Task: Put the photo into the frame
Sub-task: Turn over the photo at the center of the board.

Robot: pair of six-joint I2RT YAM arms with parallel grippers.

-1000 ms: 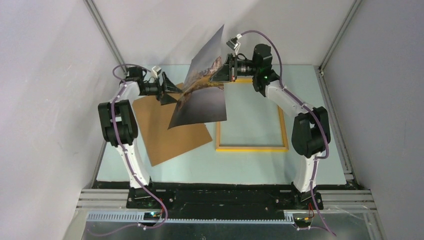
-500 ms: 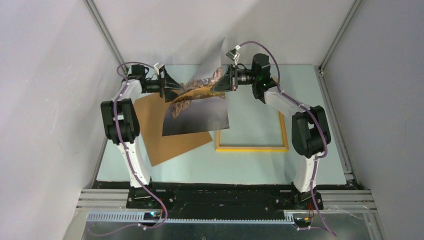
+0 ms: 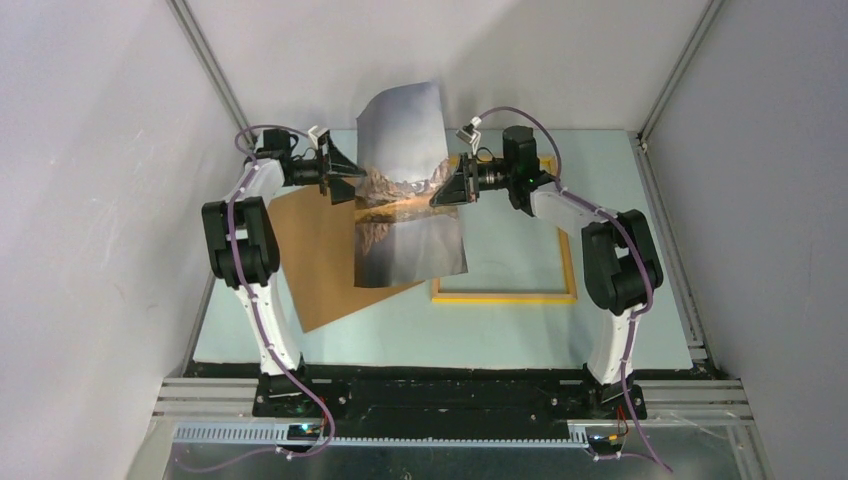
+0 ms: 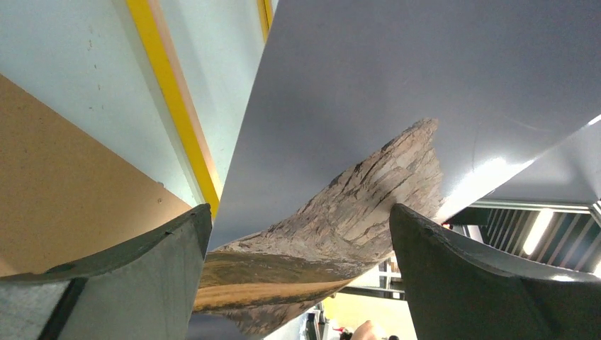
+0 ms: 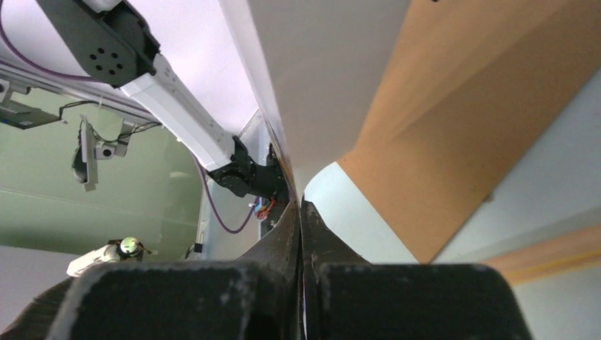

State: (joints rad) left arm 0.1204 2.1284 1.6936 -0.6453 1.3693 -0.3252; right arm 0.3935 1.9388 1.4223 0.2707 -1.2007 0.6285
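Note:
The photo (image 3: 405, 190), a mountain mirrored in a lake, hangs in the air above the table's back left and faces the top camera. My right gripper (image 3: 442, 194) is shut on its right edge; the right wrist view shows the jaws (image 5: 300, 205) pinched on the sheet and its white back (image 5: 319, 71). My left gripper (image 3: 352, 186) stands open at the photo's left edge. In the left wrist view the bowed photo (image 4: 368, 106) passes between the wide-apart fingers (image 4: 142, 269) without being clamped. The yellow-orange frame (image 3: 505, 296) lies flat on the table under the right arm.
A plain brown backing board (image 3: 310, 265) lies on the table at the left, partly under the photo. It also shows in the left wrist view (image 4: 64, 184) beside the frame's edge (image 4: 170, 92). Grey walls close in the table on both sides.
The photo has swung from a slanted, nearly edge-on pose to face the camera. My right gripper has dropped with it. The left gripper stays open at the photo's left edge.

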